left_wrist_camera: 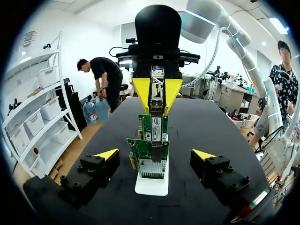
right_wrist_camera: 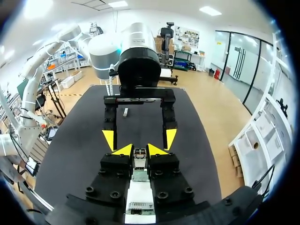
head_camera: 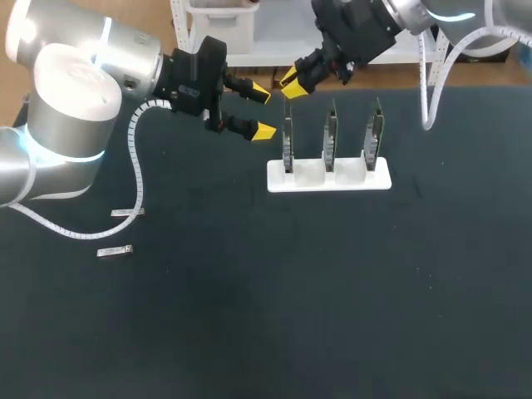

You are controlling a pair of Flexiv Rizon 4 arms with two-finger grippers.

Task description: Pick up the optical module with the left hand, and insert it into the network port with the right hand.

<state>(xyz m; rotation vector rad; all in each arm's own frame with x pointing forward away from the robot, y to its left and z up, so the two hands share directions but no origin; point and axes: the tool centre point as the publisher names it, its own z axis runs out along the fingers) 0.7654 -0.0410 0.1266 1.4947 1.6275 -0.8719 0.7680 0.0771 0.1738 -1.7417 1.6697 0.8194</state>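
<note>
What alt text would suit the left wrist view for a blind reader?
The right hand pinches a small metal module above a row of green circuit cards upright in a white stand. The left hand, fingers open, flanks the stand over a black table.

Ahead of open left jaws, right jaws pinch the optical module (left_wrist_camera: 157, 106) above the cards (left_wrist_camera: 151, 157).

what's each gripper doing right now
left gripper: open, holding nothing
right gripper: shut on the optical module
</note>
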